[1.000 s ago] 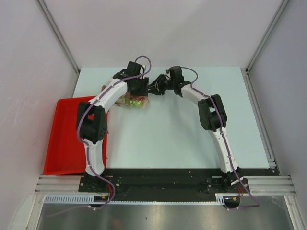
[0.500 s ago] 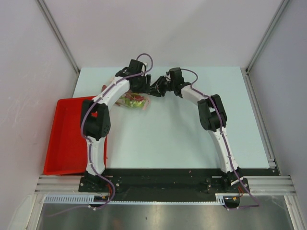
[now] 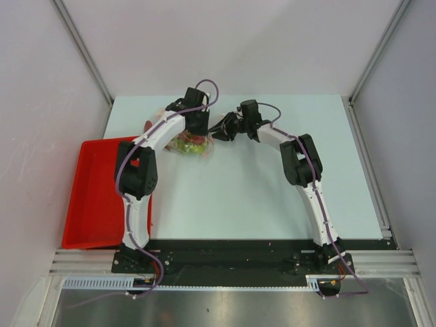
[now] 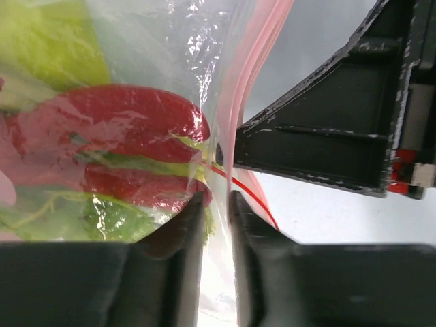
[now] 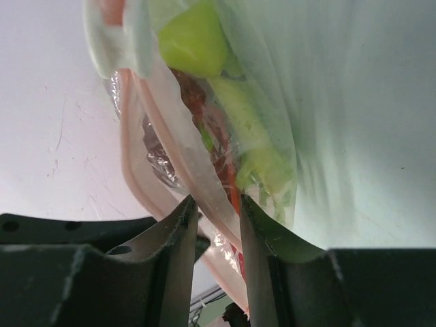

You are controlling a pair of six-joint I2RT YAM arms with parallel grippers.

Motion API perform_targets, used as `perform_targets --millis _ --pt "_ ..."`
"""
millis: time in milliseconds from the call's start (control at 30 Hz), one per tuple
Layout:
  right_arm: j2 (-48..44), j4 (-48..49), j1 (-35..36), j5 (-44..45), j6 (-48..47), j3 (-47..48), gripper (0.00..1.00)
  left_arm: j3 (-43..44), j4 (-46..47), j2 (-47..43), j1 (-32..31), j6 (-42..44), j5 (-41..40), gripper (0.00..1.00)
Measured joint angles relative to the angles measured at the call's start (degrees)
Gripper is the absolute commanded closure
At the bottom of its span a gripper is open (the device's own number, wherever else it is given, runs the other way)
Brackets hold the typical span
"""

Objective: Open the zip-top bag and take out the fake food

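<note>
The zip-top bag sits upper centre-left in the top view, fake food inside. The film looks light, soft and slippery, so grip the firmer zip strip, where left gripper is closing and right gripper is still part open.

The whole scene is taken in by the top external view, which is set high above and behind the arm bases and faces down toward the far wall. The pale rectangular table and the red plastic tray at its left edge are seen from well away. Each wrist view is set very near, looking out along black fingers: the left gripper in one, the right gripper in the other. All three views share the small, crinkly, clear plastic zip-top bag, far and left of centre, which nearly fills both wrist views.
</note>
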Motion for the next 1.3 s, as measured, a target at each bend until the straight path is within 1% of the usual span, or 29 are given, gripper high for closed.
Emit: perform_targets --millis 33,167,200,233,300,400,467,567,733,1133,1267,1300 --pt "-0.02 0.0 0.0 -0.02 0.07 -0.02 0.64 0.09 -0.04 0.13 0.0 0.13 -0.15 1.0" --pt "-0.22 -0.63 -0.02 0.02 -1.18 -0.02 0.61 0.74 -0.76 0.22 0.0 0.98 -0.42 1.0" --pt "-0.26 -1.68 -0.09 0.02 -2.08 0.2 0.6 1.11 -0.9 0.22 0.0 1.01 -0.42 1.0" --pt "-0.26 -2.93 -0.26 0.02 -3.17 0.55 0.55 1.4 -0.9 0.22 0.0 1.01 -0.39 1.0" --pt "-0.26 -5.79 -0.42 0.15 -5.46 1.57 0.51 1.6 -0.81 0.22 0.0 0.96 -0.28 1.0" --pt "-0.24 -10.67 -0.72 0.61 -9.51 4.37 0.46 1.6 -0.85 0.15 0.02 0.96 0.0 1.0" --pt "-0.24 -13.42 -0.87 1.09 -12.39 6.78 0.45 1.6 -0.83 -0.15 0.15 0.87 0.59 1.0" --pt "-0.24 -16.59 -0.87 2.32 -16.41 10.45 0.46 1.07 -0.37 -1.2 0.17 0.44 1.95 1.0" --pt "-0.17 -20.22 -0.74 4.5 -20.96 13.77 0.47 0.31 -0.24 -4.04 0.17 -0.2 3.56 1.0" --pt "0.92 -26.47 0.39 7.82 -26.45 14.16 0.53 0.13 0.11 -7.23 0.42 -1.62 4.96 1.0" --pt "0.92 -27.08 1.05 8.87 -27.39 14.19 0.6 0.13 0.11 -7.23 0.42 -2.16 5.44 1.0" --pt "0.92 -27.23 1.2 9.14 -27.67 14.19 0.6 0.13 0.11 -7.26 0.44 -2.21 5.51 1.0"
